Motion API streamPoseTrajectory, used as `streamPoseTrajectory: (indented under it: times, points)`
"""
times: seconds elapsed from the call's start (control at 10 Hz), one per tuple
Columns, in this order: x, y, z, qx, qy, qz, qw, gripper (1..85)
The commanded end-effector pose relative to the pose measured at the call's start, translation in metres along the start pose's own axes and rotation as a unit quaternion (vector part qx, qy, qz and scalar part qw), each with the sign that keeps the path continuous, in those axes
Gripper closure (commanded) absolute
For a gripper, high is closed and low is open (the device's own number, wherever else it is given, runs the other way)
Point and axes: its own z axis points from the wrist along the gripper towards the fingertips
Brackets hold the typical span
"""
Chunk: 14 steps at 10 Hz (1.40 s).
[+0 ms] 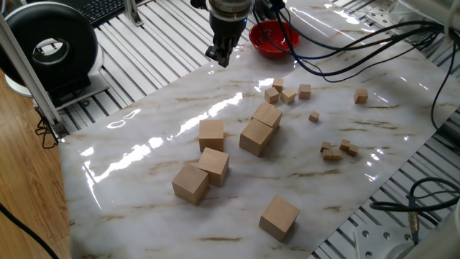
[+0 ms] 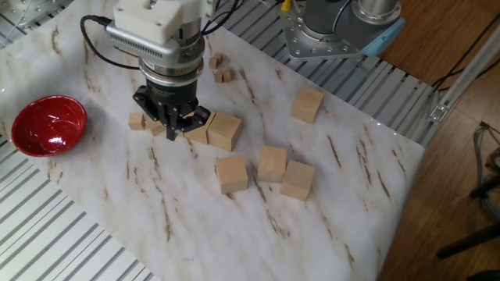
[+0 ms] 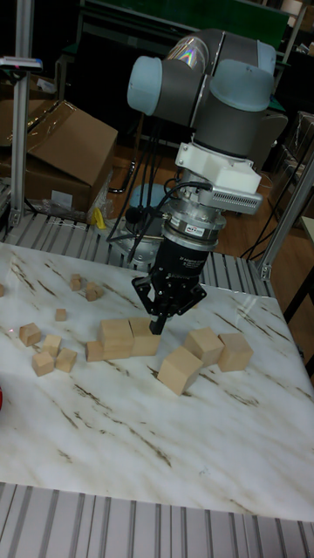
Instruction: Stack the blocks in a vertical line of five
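Note:
Several large tan blocks lie loose on the marble table, none stacked. Two of them touch near the middle, one block [image 1: 267,115] [image 2: 225,130] [image 3: 115,337] beside another [image 1: 255,137] [image 3: 144,336]. Three more blocks sit in a loose group [image 1: 211,134] [image 1: 213,165] [image 1: 190,183], and a lone block [image 1: 279,217] [image 2: 308,104] lies apart. My gripper [image 1: 218,56] [image 2: 173,126] [image 3: 159,325] hangs above the table beside the touching pair, pointing down. Its fingers meet at a point and hold nothing.
A red bowl [image 1: 274,37] [image 2: 47,125] stands at one table edge. Tiny wooden cubes [image 1: 287,93] [image 1: 336,150] [image 3: 48,349] are scattered around. Cables [image 1: 359,36] trail over the far side. A black round device [image 1: 50,47] sits beyond the table corner.

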Motion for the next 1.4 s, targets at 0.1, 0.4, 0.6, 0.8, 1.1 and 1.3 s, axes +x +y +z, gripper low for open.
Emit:
streamPoseTrajectory:
  times: [0.1,0.4,0.6,0.8,1.1,1.3]
  points:
    - [0.001,0.007,-0.001,-0.016,0.003,0.026,0.9995,84.7]
    - [0.003,0.004,-0.001,-0.010,0.005,0.023,0.9997,84.7]
    - [0.008,0.020,-0.002,-0.039,0.016,0.049,0.9979,84.7]
    - [0.028,0.035,-0.005,-0.065,0.057,0.054,0.9947,84.7]
    - [0.028,0.030,-0.005,-0.058,0.057,0.048,0.9955,84.7]
    - [0.023,0.025,-0.003,-0.047,0.048,0.061,0.9959,84.7]
